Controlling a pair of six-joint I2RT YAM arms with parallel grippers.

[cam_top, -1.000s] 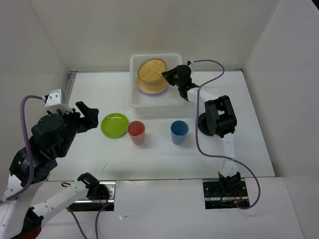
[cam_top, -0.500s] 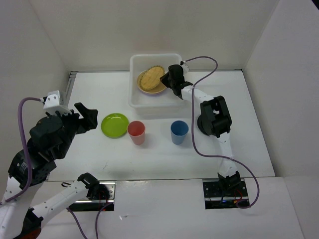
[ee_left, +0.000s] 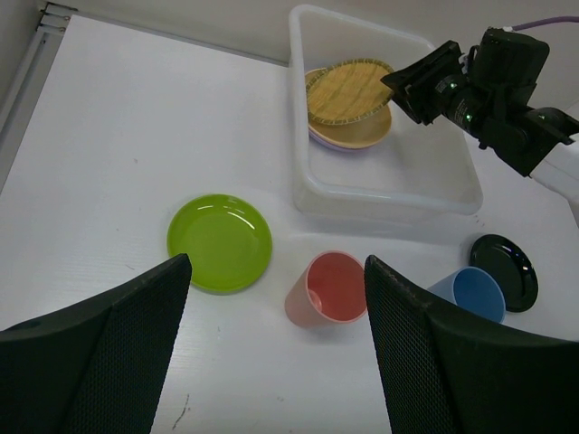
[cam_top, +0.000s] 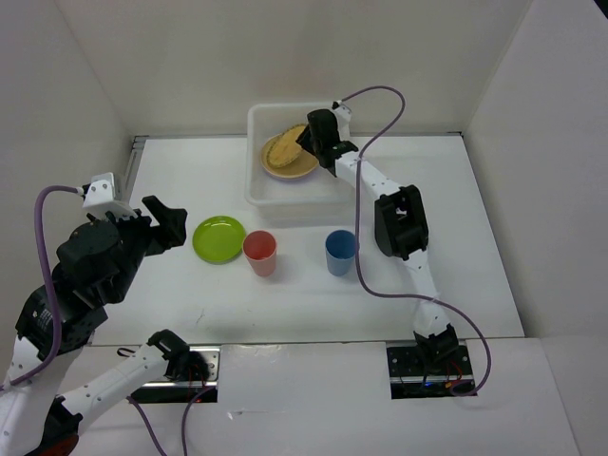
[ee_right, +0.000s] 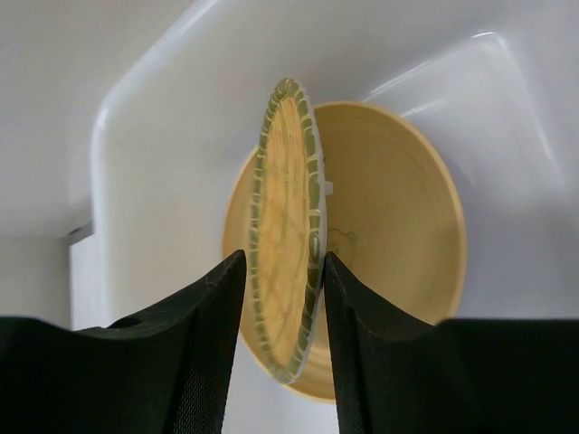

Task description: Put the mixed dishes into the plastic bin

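Observation:
The translucent white bin (cam_top: 255, 185) stands at the back centre. My right gripper (cam_top: 309, 142) is opening around the woven tan plate (cam_top: 285, 147), which is tilted on edge inside the bin, just above the orange plate (cam_top: 290, 169). In the right wrist view the fingers are parted around the tan plate (ee_right: 285, 235) in front of the orange plate (ee_right: 398, 244). A lilac plate (ee_left: 330, 145) peeks out under the orange one. The lime green plate (cam_top: 218, 237), coral-red cup (cam_top: 259, 252) and blue cup (cam_top: 341, 251) sit on the table. My left gripper (cam_top: 171, 223) is open and empty, left of the green plate.
The glossy black plate (ee_left: 504, 271) lies right of the blue cup, under my right arm. White walls enclose the table on three sides. The right arm's purple cable (cam_top: 370, 95) arcs over the bin's right end.
My right gripper has moved left and further over the bin with the tan plate, which now stands more on edge above the orange plate. The left arm has barely moved.

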